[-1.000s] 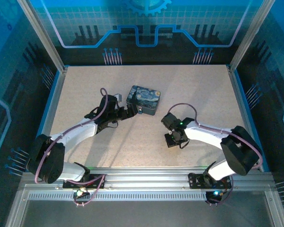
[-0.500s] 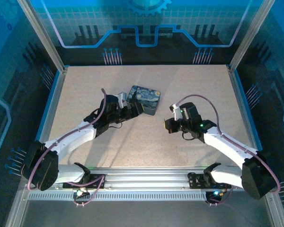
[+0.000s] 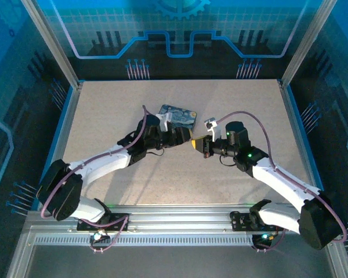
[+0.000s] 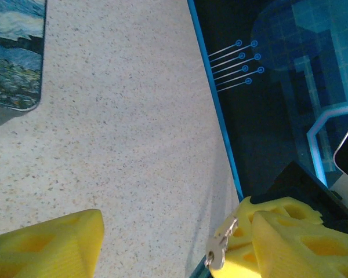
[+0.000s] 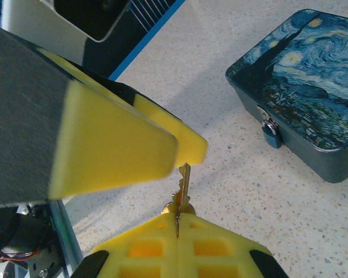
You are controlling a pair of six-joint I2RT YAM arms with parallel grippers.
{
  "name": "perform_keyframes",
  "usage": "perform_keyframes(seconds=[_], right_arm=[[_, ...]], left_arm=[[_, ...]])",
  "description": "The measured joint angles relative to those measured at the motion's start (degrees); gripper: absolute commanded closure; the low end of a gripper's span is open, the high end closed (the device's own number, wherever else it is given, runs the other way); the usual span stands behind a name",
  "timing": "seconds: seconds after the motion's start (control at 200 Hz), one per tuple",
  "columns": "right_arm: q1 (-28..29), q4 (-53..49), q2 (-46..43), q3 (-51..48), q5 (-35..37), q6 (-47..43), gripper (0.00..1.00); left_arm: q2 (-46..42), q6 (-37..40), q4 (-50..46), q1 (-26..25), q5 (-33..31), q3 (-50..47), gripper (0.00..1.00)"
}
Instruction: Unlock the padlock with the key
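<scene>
- Arms swung inward: L end effector [image 3: 185, 138] & R end effector [image 5: 177, 220] now meet by rounded painted box [image 3: 180, 114].
- L jaws apart, narrower than before; R pinches flat metal key [image 5: 184, 180].
- Small blue padlock [image 5: 271, 134] on box front.

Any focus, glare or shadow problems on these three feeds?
Top external: even warm light on the table, soft shadows under the arms, no glare. Left wrist: table speckle is sharp, the yellow finger at bottom left is soft. Right wrist: key and padlock are readable, and the big yellow finger at upper left is blurred.
</scene>
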Motion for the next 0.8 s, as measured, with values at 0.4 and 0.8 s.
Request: perform_keyframes(seconds=[0.4, 0.8], right_arm=[[0.0, -0.13, 0.0, 0.0, -1.66, -1.09, 1.0], [-4.96, 4.13, 0.0, -1.68, -9.01, 2.45, 0.68]], left_arm=[[2.25, -0.46, 2.56, -0.59, 0.72, 1.18, 0.71], [1.11, 1.86, 3.74, -0.83, 0.55, 1.05, 1.0]])
